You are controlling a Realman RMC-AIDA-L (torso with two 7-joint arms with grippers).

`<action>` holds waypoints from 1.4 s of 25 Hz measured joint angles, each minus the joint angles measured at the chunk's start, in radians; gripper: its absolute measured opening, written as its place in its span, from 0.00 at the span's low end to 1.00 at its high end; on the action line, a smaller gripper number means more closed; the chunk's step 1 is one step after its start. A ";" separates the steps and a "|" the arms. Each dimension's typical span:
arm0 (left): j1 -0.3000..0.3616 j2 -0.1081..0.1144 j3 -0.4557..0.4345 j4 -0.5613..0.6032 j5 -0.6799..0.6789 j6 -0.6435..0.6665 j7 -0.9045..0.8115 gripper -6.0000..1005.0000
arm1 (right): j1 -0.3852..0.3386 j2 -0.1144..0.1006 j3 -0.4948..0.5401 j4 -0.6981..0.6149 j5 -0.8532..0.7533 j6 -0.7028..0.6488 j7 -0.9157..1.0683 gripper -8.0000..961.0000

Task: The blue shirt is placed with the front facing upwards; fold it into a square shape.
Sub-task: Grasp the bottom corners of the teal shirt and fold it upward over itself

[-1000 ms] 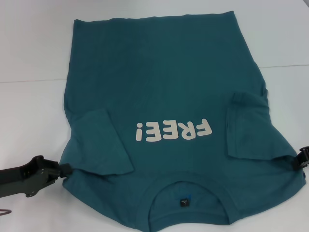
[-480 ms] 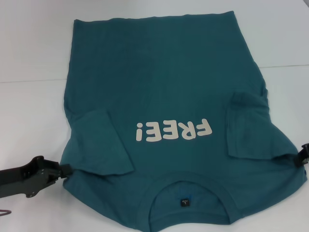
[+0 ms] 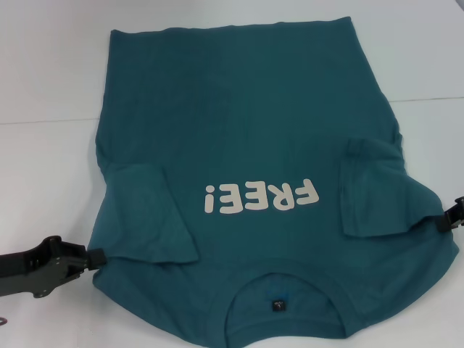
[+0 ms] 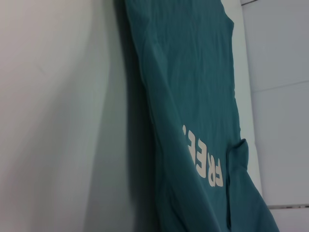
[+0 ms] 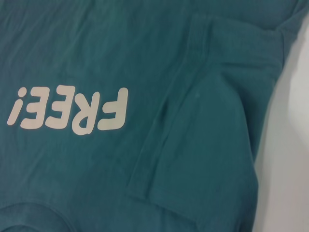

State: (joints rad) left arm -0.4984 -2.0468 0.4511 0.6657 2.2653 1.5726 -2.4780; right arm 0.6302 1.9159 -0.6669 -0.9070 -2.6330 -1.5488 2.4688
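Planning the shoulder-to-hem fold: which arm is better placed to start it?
Neither clearly. The left gripper sits at the shirt left shoulder edge, the right gripper at the right shoulder edge, both sleeves already folded in. Probably both lift together; right is mostly out of view.

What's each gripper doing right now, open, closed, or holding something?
Left gripper: at the blue shirt's left shoulder edge; closed, holding the shirt.
Right gripper: at the shirt's right shoulder edge, mostly out of frame; closed, holding the shirt.

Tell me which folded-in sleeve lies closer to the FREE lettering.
The sleeve on the robot's right; its edge nearly meets the lettering, while the left sleeve sits farther off.
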 joint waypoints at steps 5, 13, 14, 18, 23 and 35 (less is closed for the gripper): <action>0.000 0.001 0.000 0.003 0.002 0.008 0.000 0.01 | 0.000 -0.001 0.001 0.000 0.001 -0.009 0.000 0.04; 0.000 0.001 0.003 0.003 0.002 0.008 0.001 0.01 | 0.000 -0.003 0.001 -0.001 0.001 -0.013 -0.001 0.04; 0.000 0.001 0.003 0.003 0.002 0.008 0.001 0.01 | 0.000 -0.003 0.001 -0.001 0.001 -0.013 -0.001 0.04; 0.000 0.004 0.005 0.003 0.002 0.011 0.001 0.01 | 0.001 -0.005 0.001 -0.001 0.001 -0.024 0.002 0.04; 0.000 0.010 0.009 0.014 0.032 0.039 0.000 0.01 | 0.004 -0.008 0.001 -0.001 -0.002 -0.055 0.002 0.04; 0.047 0.004 0.008 0.113 0.092 0.196 -0.006 0.01 | -0.022 -0.011 -0.005 -0.042 -0.038 -0.194 -0.001 0.04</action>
State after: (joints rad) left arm -0.4512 -2.0424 0.4596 0.7789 2.3577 1.7685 -2.4844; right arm 0.6084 1.9051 -0.6722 -0.9495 -2.6712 -1.7423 2.4681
